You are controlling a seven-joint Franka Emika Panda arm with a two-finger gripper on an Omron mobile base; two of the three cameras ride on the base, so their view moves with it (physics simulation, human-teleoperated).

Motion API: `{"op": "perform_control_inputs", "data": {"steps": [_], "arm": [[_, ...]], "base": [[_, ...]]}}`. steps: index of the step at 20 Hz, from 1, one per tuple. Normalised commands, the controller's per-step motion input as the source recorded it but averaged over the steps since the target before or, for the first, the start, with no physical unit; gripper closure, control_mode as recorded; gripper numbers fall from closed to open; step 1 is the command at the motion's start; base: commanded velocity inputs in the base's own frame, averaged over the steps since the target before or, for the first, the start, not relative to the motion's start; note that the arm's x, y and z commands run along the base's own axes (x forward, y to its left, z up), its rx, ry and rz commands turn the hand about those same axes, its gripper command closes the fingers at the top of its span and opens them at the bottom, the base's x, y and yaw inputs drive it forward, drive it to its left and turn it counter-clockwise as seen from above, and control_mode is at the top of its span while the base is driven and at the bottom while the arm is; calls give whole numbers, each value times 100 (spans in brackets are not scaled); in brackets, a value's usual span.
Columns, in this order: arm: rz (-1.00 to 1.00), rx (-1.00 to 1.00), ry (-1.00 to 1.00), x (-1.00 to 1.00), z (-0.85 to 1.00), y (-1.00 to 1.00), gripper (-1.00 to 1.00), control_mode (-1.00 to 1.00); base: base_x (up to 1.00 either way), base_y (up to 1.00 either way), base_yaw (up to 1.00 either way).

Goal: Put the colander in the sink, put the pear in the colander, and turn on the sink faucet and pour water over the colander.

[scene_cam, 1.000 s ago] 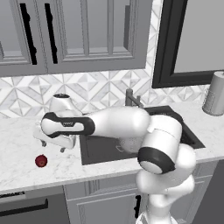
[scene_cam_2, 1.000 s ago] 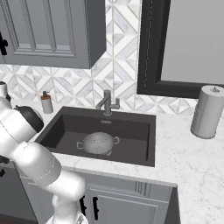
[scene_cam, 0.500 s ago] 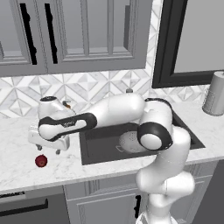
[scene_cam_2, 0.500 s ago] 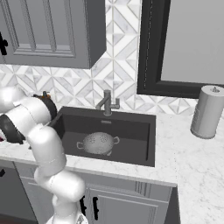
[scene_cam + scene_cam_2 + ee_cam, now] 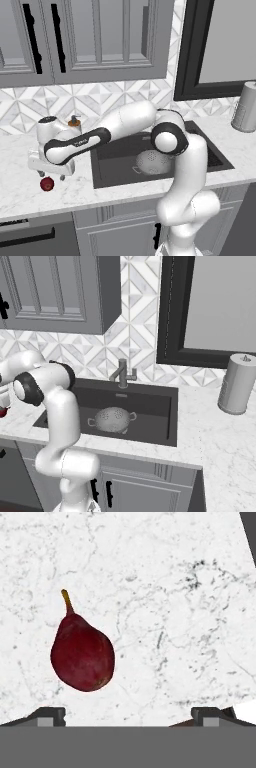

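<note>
surface: white marble (image 5: 125,192) with grey veining, running left and right of the sink; you see it close up in the hand view, with the pear on it.
sink: dark grey basin (image 5: 155,406) sunk in the marble, under the window.
colander: sits in the sink (image 5: 113,420), upright, near the front wall; also visible behind your arm in the left base view (image 5: 152,162).
pear: dark red, lying on its side on the surface (image 5: 47,184), left of the sink and well apart from it. In the hand view (image 5: 82,653) the stem points up-left.
hand: your hand (image 5: 50,175) hangs just above the pear, pointing down at the surface. Fingertips (image 5: 47,716) sit wide apart at the bottom corners of the hand view, so the hand is spread and holds nothing; pear is off-centre, nearer the left tip.
sink faucet: brushed metal (image 5: 121,374) at the back rim of the sink; lever position is hard to read at this size, no water seen.
room: grey cabinets (image 5: 90,40) above, white-grey diamond tile backsplash (image 5: 135,351), dark-framed window (image 5: 215,311), paper towel roll (image 5: 236,384) right of the sink, soap pump bottle (image 5: 74,123) by the backsplash left of the sink.
</note>
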Motion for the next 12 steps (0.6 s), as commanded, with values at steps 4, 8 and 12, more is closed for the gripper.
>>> {"op": "perform_control_inputs", "data": {"steps": [4, 8, 12], "arm": [[4, 0, 0, 5, -17, 15, -100, -100], [4, 0, 0, 2, -14, 8, -100, -100], [4, -2, -3, 0, -18, 0, -100, -100]], "base": [[0, 0, 0], [0, 0, 0], [0, 0, 0]]}}
